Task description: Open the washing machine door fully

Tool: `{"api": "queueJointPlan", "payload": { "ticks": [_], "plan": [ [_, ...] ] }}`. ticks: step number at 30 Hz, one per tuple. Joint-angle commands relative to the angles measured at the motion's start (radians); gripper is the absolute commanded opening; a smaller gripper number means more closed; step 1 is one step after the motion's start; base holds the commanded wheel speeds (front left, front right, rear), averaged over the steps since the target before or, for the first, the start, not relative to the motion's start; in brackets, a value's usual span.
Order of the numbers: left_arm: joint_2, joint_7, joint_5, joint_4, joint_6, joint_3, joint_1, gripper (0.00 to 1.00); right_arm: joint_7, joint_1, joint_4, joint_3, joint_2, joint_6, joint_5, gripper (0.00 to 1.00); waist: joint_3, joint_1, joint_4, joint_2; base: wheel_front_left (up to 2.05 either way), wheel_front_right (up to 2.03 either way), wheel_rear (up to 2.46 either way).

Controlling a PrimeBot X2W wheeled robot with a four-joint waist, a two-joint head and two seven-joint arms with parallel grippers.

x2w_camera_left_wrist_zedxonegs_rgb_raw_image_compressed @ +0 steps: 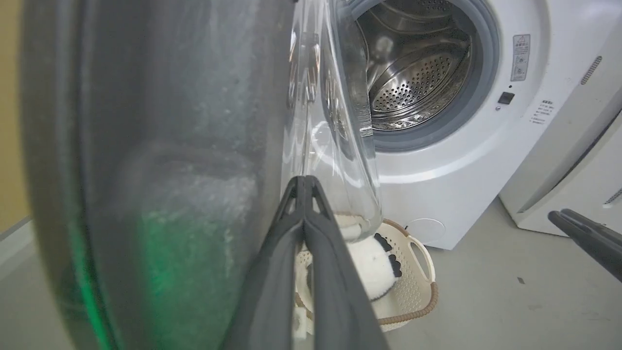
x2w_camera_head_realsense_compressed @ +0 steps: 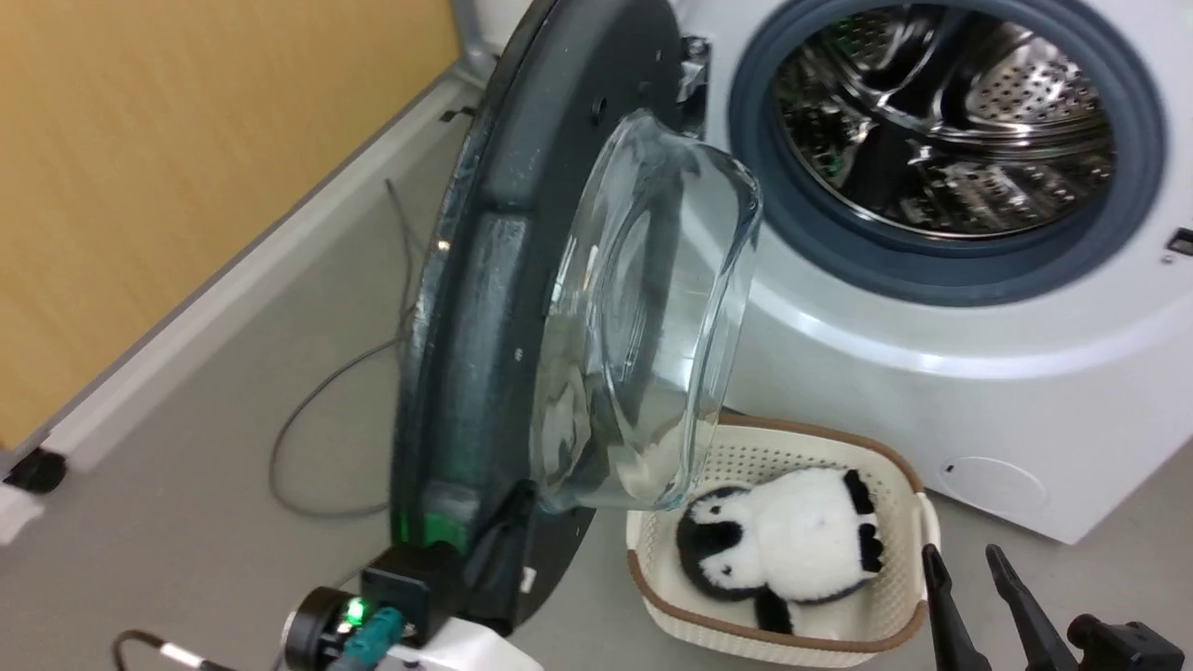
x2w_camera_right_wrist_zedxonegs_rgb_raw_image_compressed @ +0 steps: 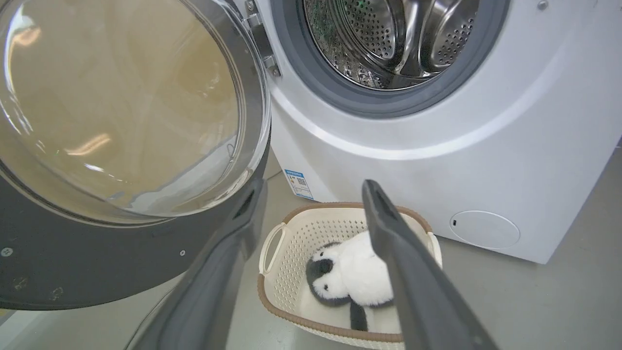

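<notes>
You are midway through the swing: the large round washing machine door [x2w_camera_head_realsense_compressed: 485, 308], glossy black ring around a bulging clear glass bowl, stands out roughly square to the big white front-loading washing machine [x2w_camera_head_realsense_compressed: 932, 373], not yet folded fully back. Your left gripper [x2w_camera_left_wrist_zedxonegs_rgb_raw_image_compressed: 303, 182] has its jaws together with nothing between them, tips at the seam where dark frame meets glass, seemingly pressed on the door's inner face. The next move, I judge, calls for pushing outward from there along the hinge arc. Your right gripper [x2w_camera_right_wrist_zedxonegs_rgb_raw_image_compressed: 313, 187] hangs empty, jaws apart, to the right of the cream perforated plastic basket [x2w_camera_right_wrist_zedxonegs_rgb_raw_image_compressed: 272, 301] holding a black-and-white plush penguin [x2w_camera_right_wrist_zedxonegs_rgb_raw_image_compressed: 350, 279]. Beyond the door from the left jaws, a thin grey cable [x2w_camera_head_realsense_compressed: 308, 410] lies on the floor, and the yellow panelled wall [x2w_camera_head_realsense_compressed: 186, 140] may limit travel.
</notes>
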Motion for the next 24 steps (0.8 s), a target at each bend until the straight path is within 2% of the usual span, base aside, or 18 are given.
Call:
{"api": "queueJointPlan", "payload": {
  "ticks": [1,10,15,24],
  "plan": [
    [0.007,-0.01,-0.009,0.003,0.007,0.014,-0.015,0.0,-0.004,-0.012,0.002,0.001,-0.012,0.001,0.002,1.0,0.015,0.0,0.016,0.0,0.0,0.0,0.0],
    [0.031,-0.074,-0.046,0.045,0.047,0.125,-0.047,0.0,-0.004,-0.028,0.002,0.017,-0.049,0.001,0.002,1.0,0.086,0.0,0.03,0.0,0.0,0.0,0.0],
    [0.063,-0.105,-0.066,0.073,0.065,0.203,-0.092,0.0,0.007,-0.045,-0.013,0.018,-0.082,0.001,0.003,1.0,0.142,0.0,0.019,0.0,0.0,0.0,0.0],
    [0.144,-0.126,-0.112,0.174,0.055,0.315,-0.21,0.0,0.044,-0.054,-0.056,0.003,-0.139,0.001,0.0,1.0,0.237,0.0,-0.009,0.0,0.0,0.0,0.0]
  ]
}}
